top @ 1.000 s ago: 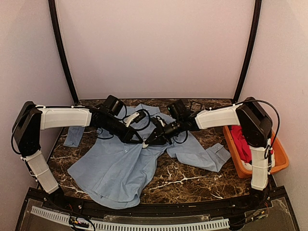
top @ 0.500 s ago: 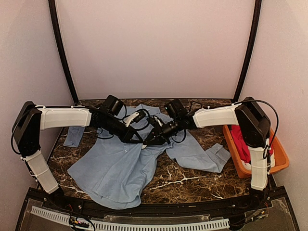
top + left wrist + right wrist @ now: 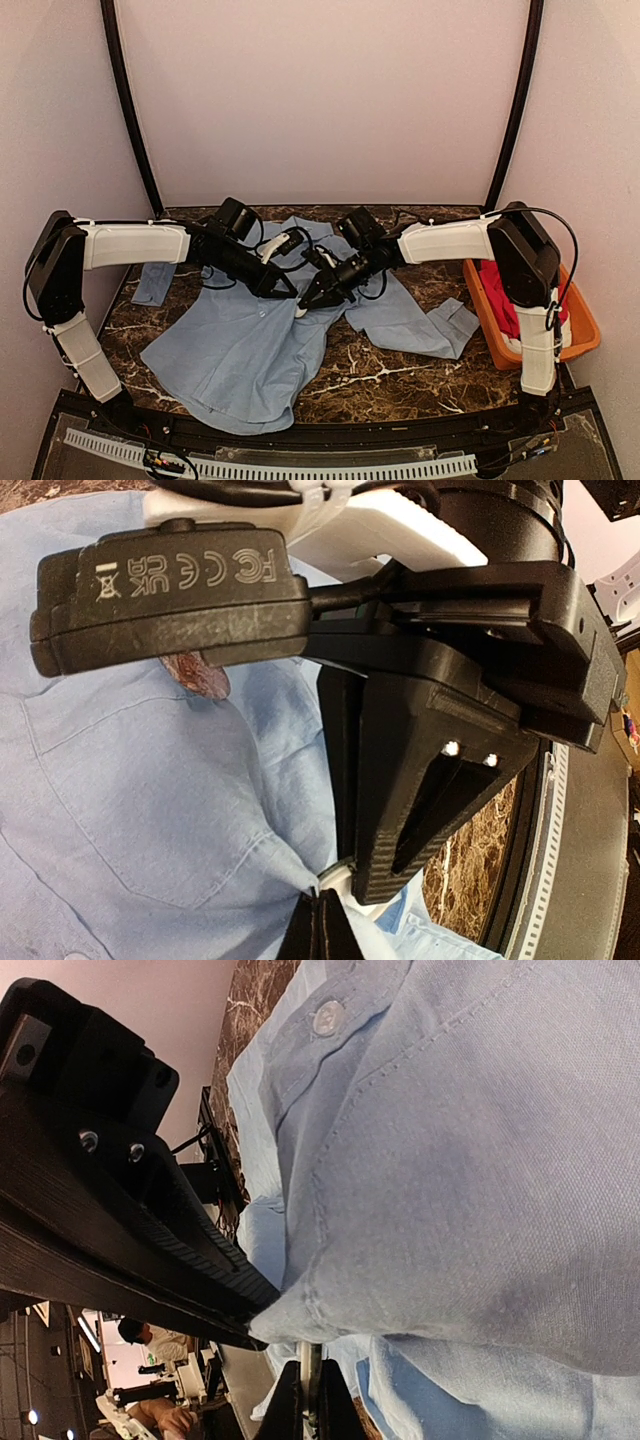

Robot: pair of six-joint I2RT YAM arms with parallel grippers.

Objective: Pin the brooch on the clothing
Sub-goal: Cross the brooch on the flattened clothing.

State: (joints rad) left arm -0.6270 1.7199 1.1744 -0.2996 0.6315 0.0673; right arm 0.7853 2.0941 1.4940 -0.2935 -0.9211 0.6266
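Right fingers (image 3: pixel 150 1245) got shifted left a touch, clenched on the white brooch; left fingers, clamped shut on a fold of the light blue button-up cloth shirt (image 3: pixel 240 350), sit just beside. Fold's best kept taut for pinning.

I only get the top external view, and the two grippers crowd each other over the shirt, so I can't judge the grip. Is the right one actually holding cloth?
Observer: No. The right wrist view shows the right gripper shut on the white brooch.
Operator: And the left?
Observer: The left gripper is shut. There is a raised fold of the shirt in its fingertips.
Operator: Where on the shirt are they working?
Observer: Beside a corner of the chest pocket, whose stitching shows in the left wrist view.
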